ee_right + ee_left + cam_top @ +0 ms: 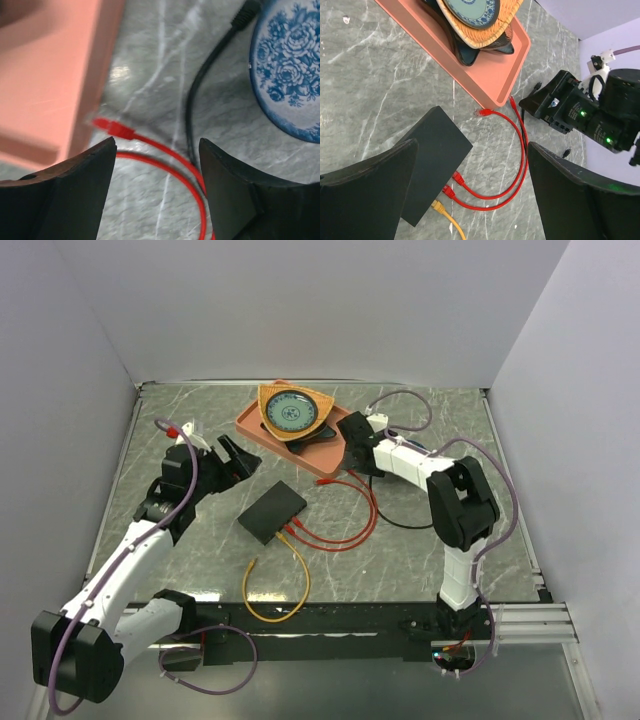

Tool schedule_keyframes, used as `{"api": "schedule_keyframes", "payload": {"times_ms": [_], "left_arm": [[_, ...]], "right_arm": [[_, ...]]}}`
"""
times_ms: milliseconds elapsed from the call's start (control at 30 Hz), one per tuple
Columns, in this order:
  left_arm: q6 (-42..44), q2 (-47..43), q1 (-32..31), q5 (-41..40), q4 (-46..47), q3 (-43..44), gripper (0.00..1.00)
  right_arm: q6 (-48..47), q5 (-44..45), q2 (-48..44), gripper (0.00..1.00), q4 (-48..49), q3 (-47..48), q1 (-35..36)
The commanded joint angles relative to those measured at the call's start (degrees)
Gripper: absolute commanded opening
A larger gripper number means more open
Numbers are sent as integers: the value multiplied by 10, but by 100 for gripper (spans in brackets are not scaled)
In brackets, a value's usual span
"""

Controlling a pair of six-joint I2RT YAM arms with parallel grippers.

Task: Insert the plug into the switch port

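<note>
The flat black switch box (pixel 271 512) lies mid-table. Its port edge (pixel 446 186) holds two red plugs and a yellow one. The red cables loop right and back toward the orange tray (pixel 262 430). A loose red plug (pixel 113 128) lies on the table beside the tray's edge, and it also shows in the left wrist view as the red plug (pixel 484 112). My right gripper (pixel 157 145) hovers open just above it, with both red cables running below between its fingers; it holds nothing. My left gripper (pixel 472 145) stands wide open, high over the switch, and is empty.
The tray carries a woven basket with a blue-patterned plate (pixel 290 414). A black cable (pixel 192 100) runs beside the red ones. A yellow cable (pixel 290 585) loops toward the near edge. White walls close in three sides.
</note>
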Motion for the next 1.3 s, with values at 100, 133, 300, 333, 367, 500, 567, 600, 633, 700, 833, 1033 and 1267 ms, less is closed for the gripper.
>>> {"api": "schedule_keyframes", "payload": {"times_ms": [100, 133, 300, 333, 367, 500, 567, 600, 633, 700, 833, 1033, 1267], "left_arm": [[14, 8, 0, 15, 20, 28, 96], [16, 9, 1, 17, 19, 29, 96], [17, 16, 1, 18, 23, 26, 96], [18, 16, 0, 18, 24, 27, 96], [18, 16, 0, 19, 22, 28, 96], [16, 17, 0, 22, 26, 26, 96], [18, 16, 0, 19, 21, 28, 96], [18, 14, 0, 18, 19, 30, 96], [20, 13, 0, 17, 18, 30, 96], [22, 8, 0, 13, 14, 30, 96], [28, 2, 0, 0, 2, 33, 96], [28, -6, 0, -1, 0, 31, 96], [24, -13, 0, 1, 7, 23, 96]], "right_arm": [[22, 11, 25, 68, -23, 34, -29], [21, 11, 28, 68, -23, 35, -33], [18, 1, 50, 62, -13, 32, -49], [14, -2, 51, 60, -8, 26, -50], [13, -6, 53, 58, -2, 25, -54], [2, -11, 73, 45, 8, 24, -58], [1, -14, 79, 38, 9, 27, -59], [0, -19, 80, 33, 11, 25, -60], [-4, -24, 80, 29, 21, 19, -61], [-8, -31, 79, 18, 26, 15, -62], [-29, -46, 79, 0, 33, 13, -65], [-56, -46, 56, 0, 36, 11, -64], [-96, -30, -54, 0, 43, -13, -65]]}}
